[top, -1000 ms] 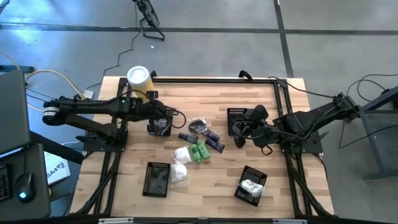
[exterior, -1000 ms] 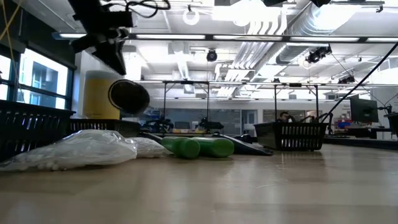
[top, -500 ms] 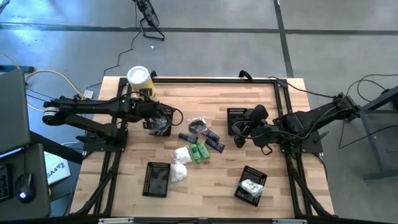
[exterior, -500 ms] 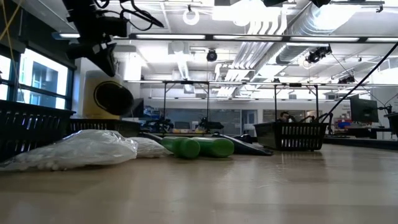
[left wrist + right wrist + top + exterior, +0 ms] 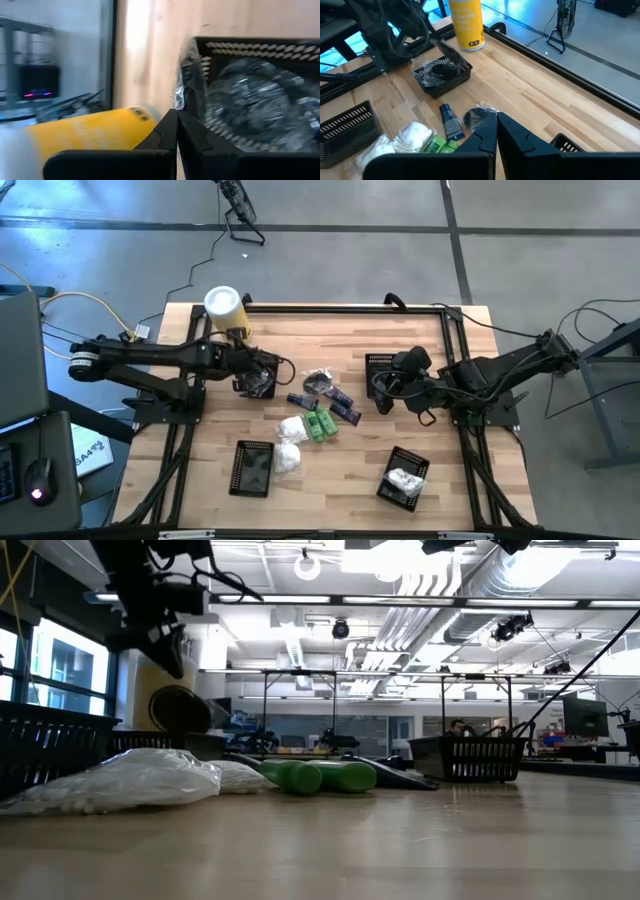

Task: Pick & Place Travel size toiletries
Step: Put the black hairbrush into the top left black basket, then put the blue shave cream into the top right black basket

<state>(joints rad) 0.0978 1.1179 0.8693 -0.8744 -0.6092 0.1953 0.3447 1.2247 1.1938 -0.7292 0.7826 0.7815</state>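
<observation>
My left gripper (image 5: pixel 250 372) (image 5: pixel 168 652) is at the far-left black mesh basket (image 5: pixel 258 383), shut on a silvery-clear packet (image 5: pixel 250 100) with dark contents. On the table's middle lie two green bottles (image 5: pixel 320 423), white packets (image 5: pixel 291 429), dark blue tubes (image 5: pixel 346 413) and another silvery-clear packet (image 5: pixel 320 381). My right gripper (image 5: pixel 384 402) (image 5: pixel 497 118) is shut on nothing and hovers to the right of that pile. My left gripper pinches the packet's crinkled plastic edge (image 5: pixel 178 97) between its fingertips (image 5: pixel 170 122), coming from above. The packet's bulk hangs just above the basket's rim. In the low view it shows as a dark disc (image 5: pixel 180 710) below the fingers, at the basket's rim.
A tall yellow canister (image 5: pixel 223 307) (image 5: pixel 466 25) stands at the far-left corner, close behind the left gripper. Other mesh baskets sit near-left (image 5: pixel 252 468), near-right (image 5: pixel 403 477) with a white packet inside, and beside the right gripper (image 5: pixel 379 366). A black frame rail (image 5: pixel 340 308) runs along the far edge.
My left gripper has come down over the far-left basket, staying shut. The packet hanging from it has sunk a little towards the basket's rim.
</observation>
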